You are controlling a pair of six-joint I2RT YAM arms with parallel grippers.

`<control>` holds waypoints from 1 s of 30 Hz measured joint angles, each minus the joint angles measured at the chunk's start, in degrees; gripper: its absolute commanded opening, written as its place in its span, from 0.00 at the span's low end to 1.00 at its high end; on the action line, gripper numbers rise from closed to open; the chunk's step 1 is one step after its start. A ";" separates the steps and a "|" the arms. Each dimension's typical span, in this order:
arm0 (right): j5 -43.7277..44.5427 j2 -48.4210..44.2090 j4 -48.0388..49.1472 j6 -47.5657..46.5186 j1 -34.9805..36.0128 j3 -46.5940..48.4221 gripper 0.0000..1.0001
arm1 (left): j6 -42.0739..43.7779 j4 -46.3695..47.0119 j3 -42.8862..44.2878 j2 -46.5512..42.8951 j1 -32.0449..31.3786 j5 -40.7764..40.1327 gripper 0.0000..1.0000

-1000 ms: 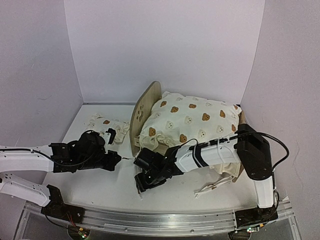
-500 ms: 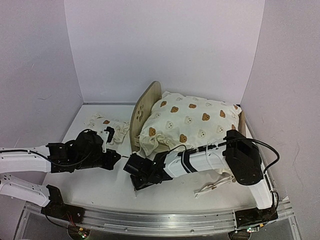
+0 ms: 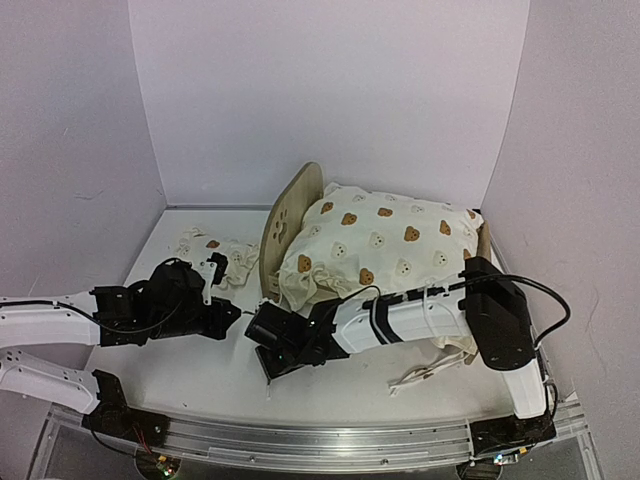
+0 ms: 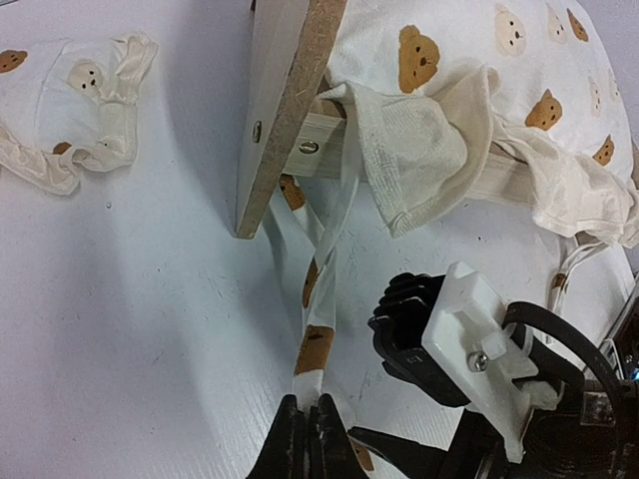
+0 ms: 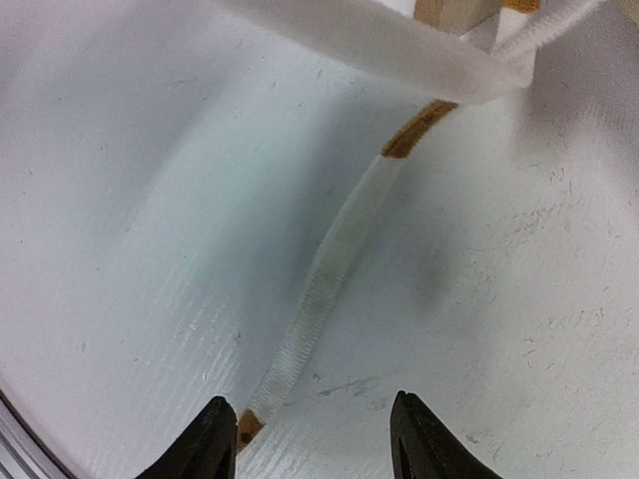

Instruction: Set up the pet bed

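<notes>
Beside the light-wood pet bed (image 4: 290, 110), our left hand (image 4: 307, 439) clamped a cream bear-print tie (image 4: 319, 289); our right hand (image 5: 312, 419), spread apart, needed the second pale tie (image 5: 329, 269).

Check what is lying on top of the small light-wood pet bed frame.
A large cream bear-print ruffled cushion covers it, its printed tie trailing off the wooden side rail. Only the rounded headboard, that rail and the edge of the opposite end board show; the base underneath is hidden.
</notes>
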 measured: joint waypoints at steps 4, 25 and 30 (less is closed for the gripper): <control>-0.26 2.82 0.04 -0.22 0.31 3.78 0.53 | -0.02 0.02 -0.55 0.00 0.00 0.00 0.00; 8.87 -3.19 12.57 -11.87 -0.07 -13.84 0.00 | -0.68 -0.04 -3.37 -2.10 0.11 0.92 0.00; 1.46 -7.61 18.08 -19.12 -4.87 -16.41 0.00 | -1.38 0.61 -3.82 2.67 0.11 5.68 0.00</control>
